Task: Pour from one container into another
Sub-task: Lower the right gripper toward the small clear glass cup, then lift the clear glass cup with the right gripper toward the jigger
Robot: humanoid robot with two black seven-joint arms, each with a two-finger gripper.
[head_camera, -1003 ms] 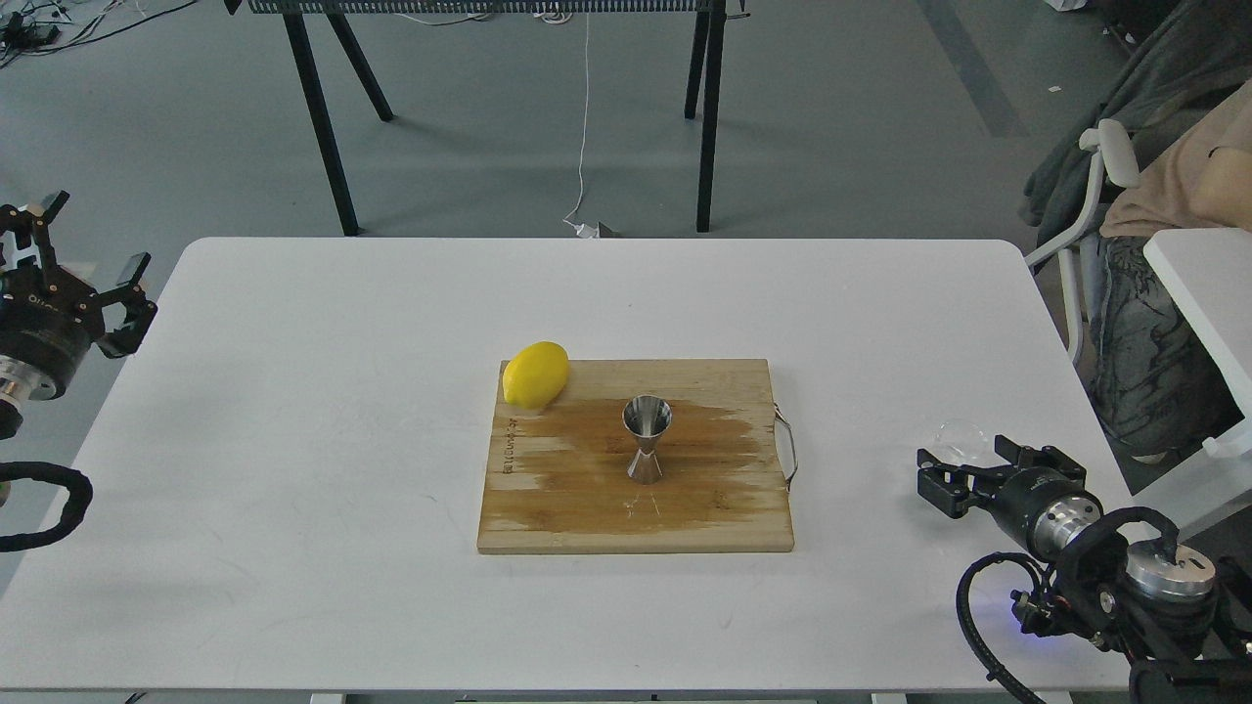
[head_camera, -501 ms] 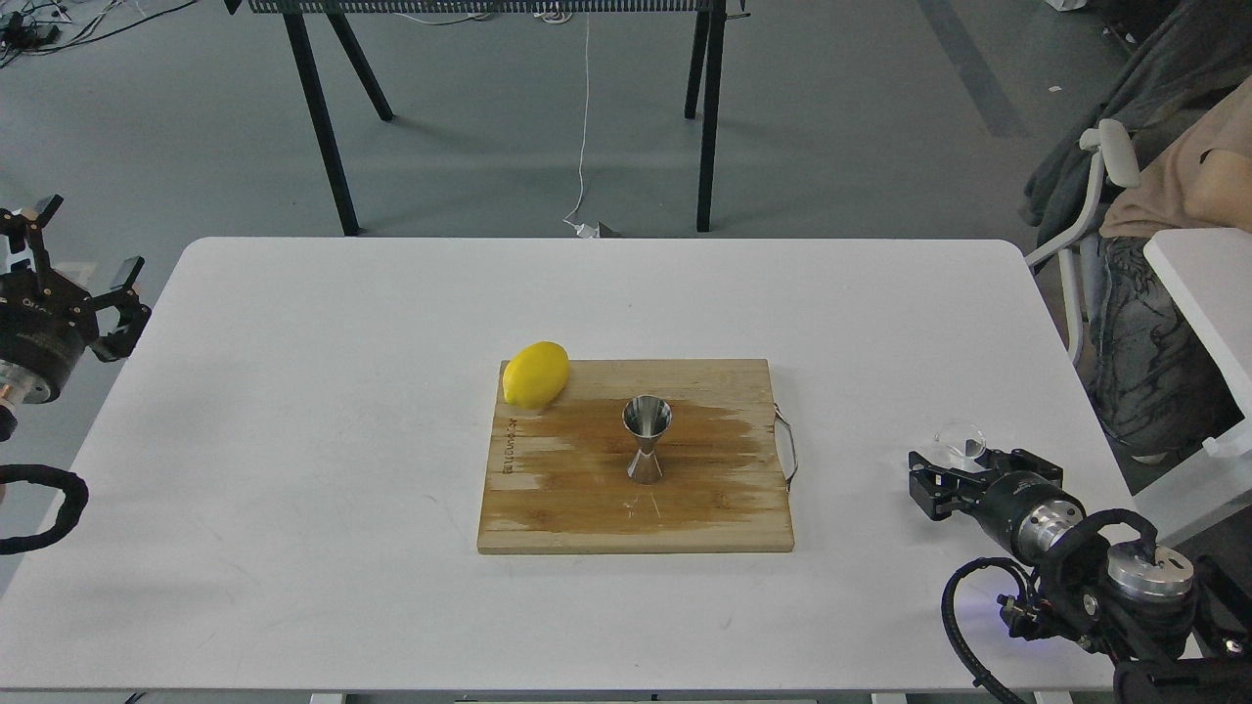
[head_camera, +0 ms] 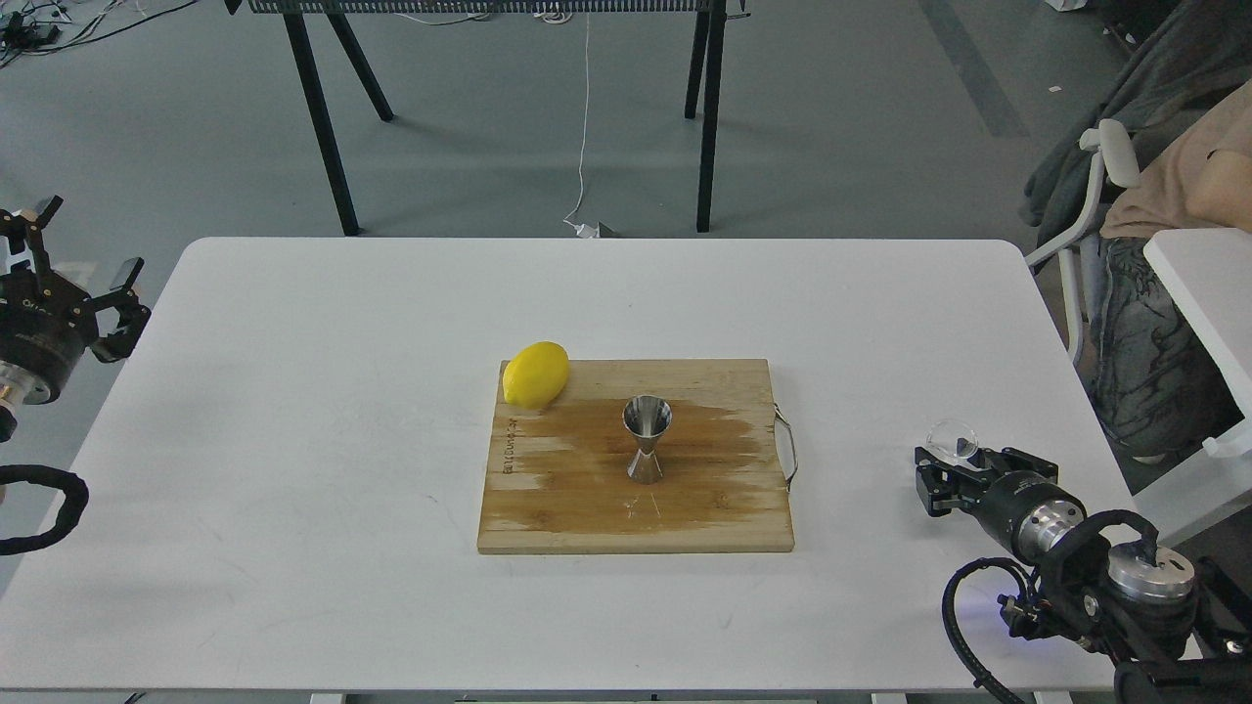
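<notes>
- Steel: one shiny hourglass jigger (head_camera: 647, 439), upright on one wet-stained wooden board (head_camera: 724, 523).
- One smooth yellow lemon (head_camera: 535, 374).
- One clear glass cup (head_camera: 955, 438) by the right gripper (head_camera: 936, 476); grip unclear.
- Left gripper (head_camera: 78, 256): fingers apart.

Wooden cutting board (head_camera: 685, 518) lies centre of white table (head_camera: 342, 440), dark wet patch across middle, metal handle (head_camera: 788, 448) on right edge. Yellow lemon (head_camera: 535, 374) sits on board's far left corner. Black trestle legs (head_camera: 323, 117) on grey floor behind.
</notes>
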